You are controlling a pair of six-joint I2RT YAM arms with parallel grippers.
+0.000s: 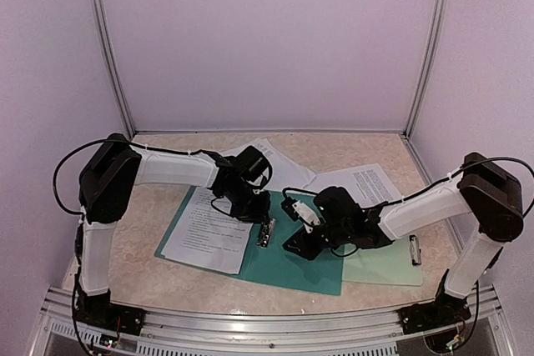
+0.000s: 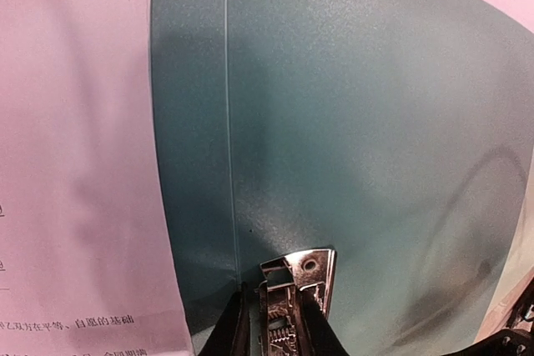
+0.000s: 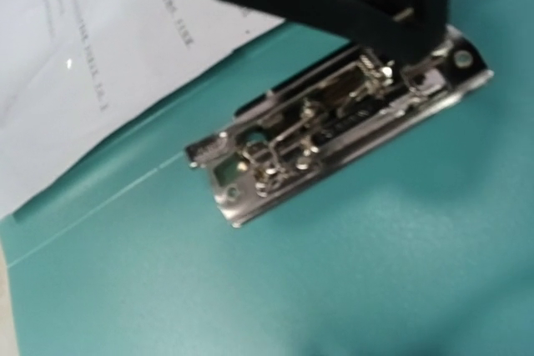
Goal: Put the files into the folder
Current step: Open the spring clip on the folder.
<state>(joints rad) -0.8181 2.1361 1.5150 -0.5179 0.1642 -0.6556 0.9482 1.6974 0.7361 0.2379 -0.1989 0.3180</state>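
The dark teal folder (image 1: 300, 268) lies open at the table's middle, its metal clip (image 1: 265, 233) fixed near the spine. One printed file (image 1: 209, 235) rests on its left flap; in the left wrist view that file (image 2: 75, 164) borders the teal folder (image 2: 350, 122). My left gripper (image 1: 254, 210) points down, jaws narrow but still part open around the clip (image 2: 296, 289). The right wrist view shows its black fingers (image 3: 400, 14) on the clip's far end (image 3: 334, 122). My right gripper (image 1: 302, 243) sits low over the right flap; its fingers are hidden.
Two more printed sheets lie at the back (image 1: 279, 164) and back right (image 1: 367, 183). A pale mint clipboard (image 1: 388, 264) with its own small clip (image 1: 415, 249) sticks out from under the folder's right side. Booth walls close the back and sides.
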